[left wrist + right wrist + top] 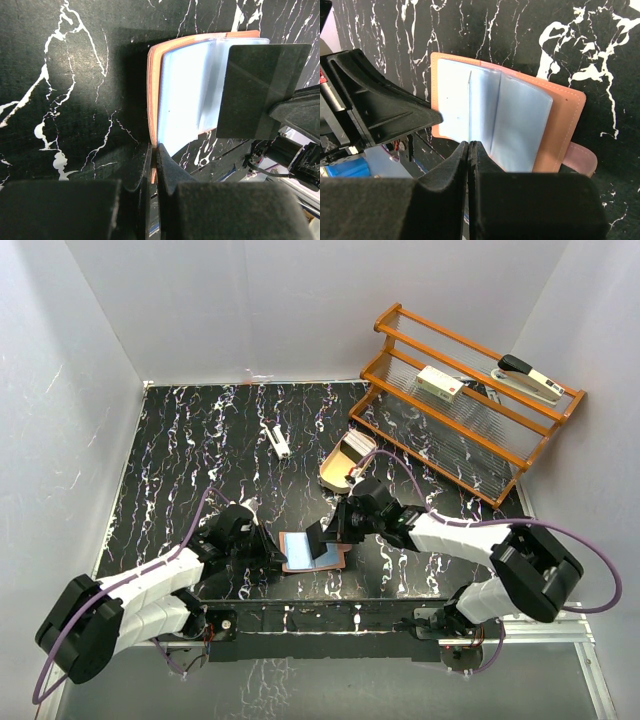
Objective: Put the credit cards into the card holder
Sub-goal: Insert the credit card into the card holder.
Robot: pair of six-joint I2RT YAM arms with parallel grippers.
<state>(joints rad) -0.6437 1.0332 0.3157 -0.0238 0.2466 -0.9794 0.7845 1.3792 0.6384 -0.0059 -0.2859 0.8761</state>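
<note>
- The black, white-veined table [180, 470] lies under both pincers.
- A wooden rack [470, 352] stands well beyond the right pincer [469, 150], off to its right at the back. It carries a stapler [528, 378] and a white box [438, 382].
- The right pincer is closed on one dark credit card [260, 90]. It holds the card on edge, straight out ahead of its fingertips and over the clear inner sleeves. Whether the card's far edge is inside a sleeve cannot be told.
- The left pincer [154, 160] is clamped shut, with a sliver of the orange cover between its tips at the left edge of the card holder [520, 120].
- A tan oval tray [330, 472] sits just beyond the right pincer, toward the rack.
- The card holder lies open and flat on the table between the two pincers. Its pale blue-grey inside faces up. Its salmon-brown cover reaches out ahead of the left pincer and sits directly below the right one.
- The holder's side tab [582, 160] sticks out to the right of the right pincer's fingertips.
- The remaining credit cards [352, 448] rest inside the tray, apart from both pincers.
- A small white object [277, 440] lies well beyond the left pincer, farther back on the table.
</note>
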